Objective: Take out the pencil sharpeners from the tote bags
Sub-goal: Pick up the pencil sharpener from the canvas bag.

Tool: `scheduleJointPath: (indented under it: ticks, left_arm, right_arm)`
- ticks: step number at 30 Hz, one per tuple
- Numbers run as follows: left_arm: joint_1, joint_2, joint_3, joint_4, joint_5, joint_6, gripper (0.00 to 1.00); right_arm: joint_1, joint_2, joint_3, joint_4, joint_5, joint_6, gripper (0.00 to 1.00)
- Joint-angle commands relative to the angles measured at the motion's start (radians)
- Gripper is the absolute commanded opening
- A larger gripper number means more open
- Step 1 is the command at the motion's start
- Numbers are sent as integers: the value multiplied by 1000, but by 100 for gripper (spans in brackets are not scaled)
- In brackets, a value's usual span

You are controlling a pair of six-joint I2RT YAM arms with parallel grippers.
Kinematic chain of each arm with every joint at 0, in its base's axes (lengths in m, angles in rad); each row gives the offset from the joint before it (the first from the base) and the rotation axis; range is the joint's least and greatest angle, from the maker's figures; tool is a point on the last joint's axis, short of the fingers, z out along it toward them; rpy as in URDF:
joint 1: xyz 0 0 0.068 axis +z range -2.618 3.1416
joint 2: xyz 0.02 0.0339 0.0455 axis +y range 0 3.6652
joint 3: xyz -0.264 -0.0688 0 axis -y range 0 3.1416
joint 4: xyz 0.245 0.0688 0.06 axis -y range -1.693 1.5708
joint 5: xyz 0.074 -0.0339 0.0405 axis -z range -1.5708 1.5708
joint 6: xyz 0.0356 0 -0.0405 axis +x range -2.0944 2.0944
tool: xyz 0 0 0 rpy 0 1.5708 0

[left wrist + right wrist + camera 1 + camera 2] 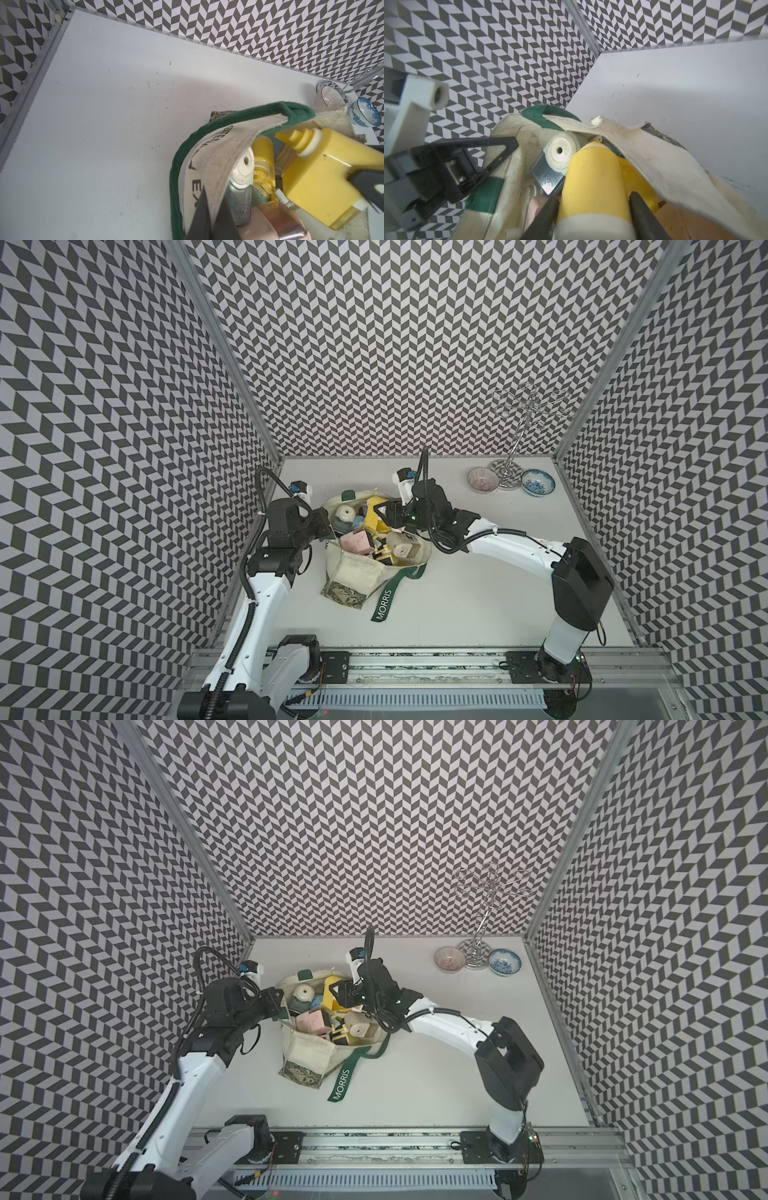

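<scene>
The cream tote bag (pixel 353 572) (pixel 307 1048) lies open in the middle of the table, and several pencil sharpeners fill its mouth. My left gripper (pixel 330 531) (pixel 215 195) is shut on the bag's canvas rim (pixel 224 145) at its left side. A yellow sharpener (pixel 374 514) (pixel 591 176) sits at the top of the pile with my right gripper (pixel 384 516) (pixel 592 203) shut on it, one finger on each side. Around it lie a pink sharpener (pixel 357 543), a beige one (pixel 401 549) and a green one with a white dial (pixel 560 153).
The green strap lettered MORRIS (pixel 384 605) trails toward the table's front. Two small patterned bowls (pixel 482 480) (pixel 537 483) flank a wire stand (pixel 509 472) at the back right corner. Patterned walls close in three sides.
</scene>
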Motion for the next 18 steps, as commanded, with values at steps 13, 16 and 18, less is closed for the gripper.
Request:
scheduleJointPath:
  ticks: [13, 16, 18]
  left_arm:
    - [-3, -23, 8, 31, -15, 13, 0]
    - [-3, -27, 8, 31, -14, 14, 0]
    - [-3, -29, 8, 31, -12, 14, 0]
  right_arm:
    - [-25, -355, -158, 227, 290, -428, 34]
    - [-81, -406, -240, 282, 347, -457, 35]
    - [-131, -432, -302, 327, 351, -463, 35]
